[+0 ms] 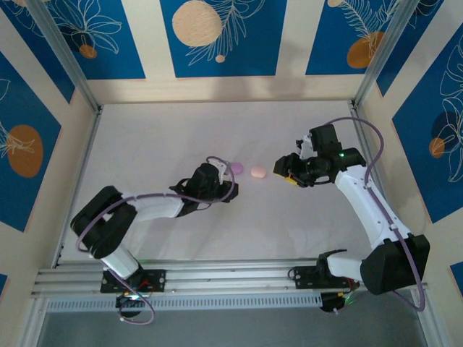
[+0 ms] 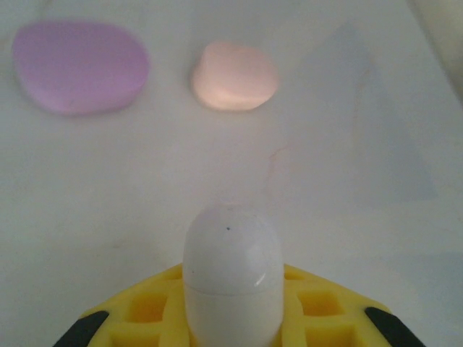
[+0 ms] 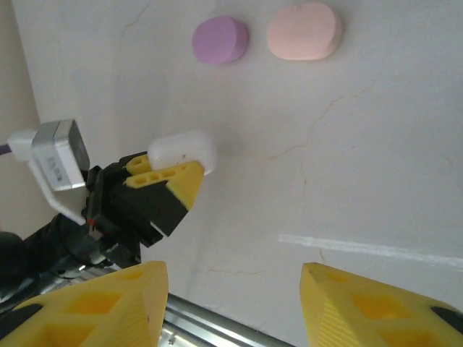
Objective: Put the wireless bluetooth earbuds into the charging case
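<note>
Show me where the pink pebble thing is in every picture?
Top external: the pink case lies near the picture's centre.
Left wrist: the pink case is at the top, in the middle.
Right wrist: the pink case is at the top, right of centre.
Shared landmark: the purple case lies just left of it in every view.

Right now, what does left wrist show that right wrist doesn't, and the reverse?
Left wrist: a close-up of the lid seam on the white glossy pebble-shaped plastic case.
Right wrist: a side-on look at the left claw shut on that case, plus the open, empty right claw and an aluminium rail.
Both: the held white case, the purple rounded plastic case and the peach rounded plastic case beside it.
</note>
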`<state>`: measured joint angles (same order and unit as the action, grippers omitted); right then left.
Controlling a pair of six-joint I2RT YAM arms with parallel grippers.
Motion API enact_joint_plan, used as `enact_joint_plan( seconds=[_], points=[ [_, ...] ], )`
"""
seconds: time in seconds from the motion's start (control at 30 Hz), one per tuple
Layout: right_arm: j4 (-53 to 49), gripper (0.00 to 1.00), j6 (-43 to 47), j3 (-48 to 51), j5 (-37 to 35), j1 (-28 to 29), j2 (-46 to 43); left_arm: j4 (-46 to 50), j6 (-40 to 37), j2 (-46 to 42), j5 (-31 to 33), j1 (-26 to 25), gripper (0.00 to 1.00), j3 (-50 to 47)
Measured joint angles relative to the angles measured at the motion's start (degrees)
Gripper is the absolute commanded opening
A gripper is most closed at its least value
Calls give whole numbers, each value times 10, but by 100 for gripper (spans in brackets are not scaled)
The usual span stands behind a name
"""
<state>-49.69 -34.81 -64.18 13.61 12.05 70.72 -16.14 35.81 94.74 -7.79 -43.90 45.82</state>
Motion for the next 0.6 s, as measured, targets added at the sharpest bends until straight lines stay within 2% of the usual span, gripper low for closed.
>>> enact_joint_plan(
  seconds=[0.3, 0.47, 0.57, 0.6],
  points=[
    [56, 52, -50, 74, -34, -2, 0, 101, 49, 85, -24, 13, 18, 90],
    [69, 52, -68, 92, -52, -3, 0, 136, 64, 112, -29, 24, 32, 120],
    [75, 53, -71, 92, -68, -4, 0, 153, 64, 112, -25, 28, 46, 124],
    [76, 54, -72, 92, -78, -5, 0, 163, 66, 112, -23, 28, 47, 124]
  ],
)
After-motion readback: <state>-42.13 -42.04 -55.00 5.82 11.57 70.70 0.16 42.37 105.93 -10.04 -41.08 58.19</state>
